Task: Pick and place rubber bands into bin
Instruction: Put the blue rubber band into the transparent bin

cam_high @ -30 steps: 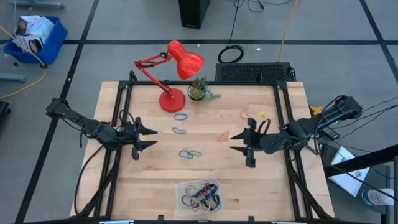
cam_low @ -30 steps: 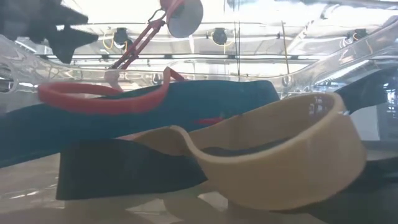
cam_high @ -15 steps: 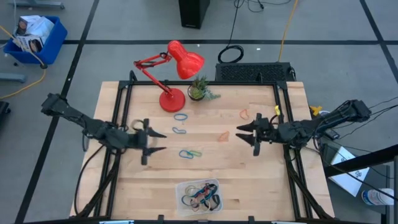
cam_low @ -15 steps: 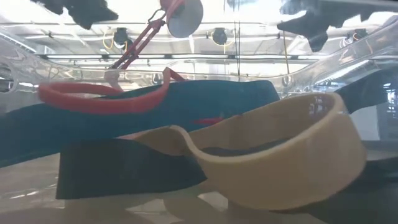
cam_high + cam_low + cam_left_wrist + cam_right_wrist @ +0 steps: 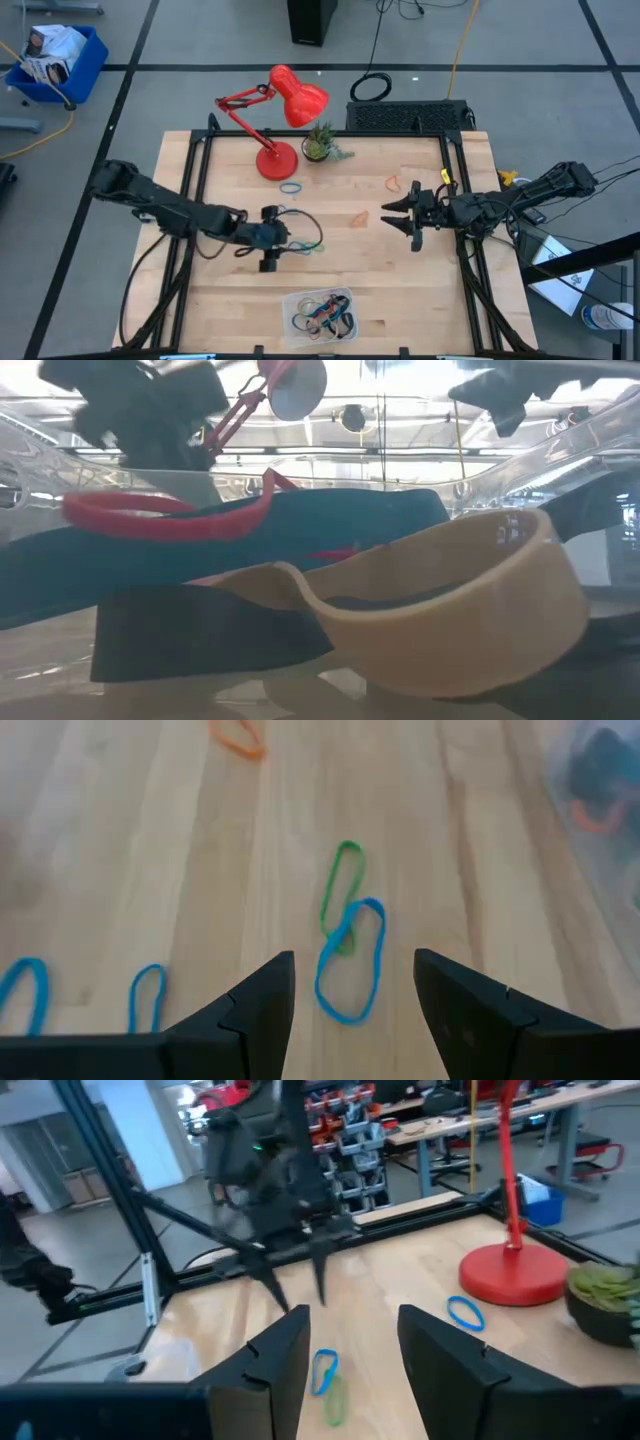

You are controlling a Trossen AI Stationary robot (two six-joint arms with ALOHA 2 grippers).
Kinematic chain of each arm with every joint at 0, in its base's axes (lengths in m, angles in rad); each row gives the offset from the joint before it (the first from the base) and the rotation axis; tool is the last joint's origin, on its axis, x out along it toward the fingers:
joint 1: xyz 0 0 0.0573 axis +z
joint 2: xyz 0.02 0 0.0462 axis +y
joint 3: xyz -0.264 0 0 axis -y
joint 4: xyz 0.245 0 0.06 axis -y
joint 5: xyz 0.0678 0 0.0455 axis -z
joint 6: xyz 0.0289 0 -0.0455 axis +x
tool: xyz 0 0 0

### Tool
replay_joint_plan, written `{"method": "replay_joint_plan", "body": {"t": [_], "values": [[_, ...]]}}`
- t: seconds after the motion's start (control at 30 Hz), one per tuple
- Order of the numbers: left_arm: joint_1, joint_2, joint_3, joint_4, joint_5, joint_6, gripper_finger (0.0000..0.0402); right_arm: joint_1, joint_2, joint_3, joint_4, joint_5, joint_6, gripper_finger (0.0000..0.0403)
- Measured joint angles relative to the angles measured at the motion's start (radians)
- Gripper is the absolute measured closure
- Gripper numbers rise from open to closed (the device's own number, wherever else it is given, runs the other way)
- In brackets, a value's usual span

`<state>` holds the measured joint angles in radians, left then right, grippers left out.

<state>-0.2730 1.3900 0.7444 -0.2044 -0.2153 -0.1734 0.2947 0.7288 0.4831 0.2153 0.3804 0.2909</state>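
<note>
Bands loose: blue rubber band [image 5: 350, 961] overlapping a green rubber band [image 5: 343, 890] mid-surface, just ahead of the left end effector [image 5: 300, 237].
Left end effector: fingers spread, nothing between them.
Right end effector [image 5: 392, 215]: over the right side, fingers parted, holding nothing.
Bin [image 5: 318, 312]: near edge, centre, with several bands inside.
Low view only: tan band [image 5: 440, 610] and red band [image 5: 160, 515] pressed close to the lens.
Surface [image 5: 400, 280]: pale wood, red lamp [image 5: 275, 125] and small plant [image 5: 320, 143] at the far edge.
Room: grey floor, blue crate [image 5: 55, 60] far left.
</note>
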Motion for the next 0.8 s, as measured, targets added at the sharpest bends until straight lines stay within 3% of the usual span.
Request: {"method": "replay_joint_plan", "body": {"t": [0.33, 0.8], "values": [[0.094, 0.152, 0.0, 0.046, 0.007, -0.074, 0.0188, 0.0, 0.0, 0.0, -0.003, -0.019, -0.047, 0.026], [0.102, 0.276, 0.0, 0.081, 0.082, -0.064, 0.0188, 0.0, 0.0, 0.0, -0.01, -0.019, -0.049, 0.0264]]}}
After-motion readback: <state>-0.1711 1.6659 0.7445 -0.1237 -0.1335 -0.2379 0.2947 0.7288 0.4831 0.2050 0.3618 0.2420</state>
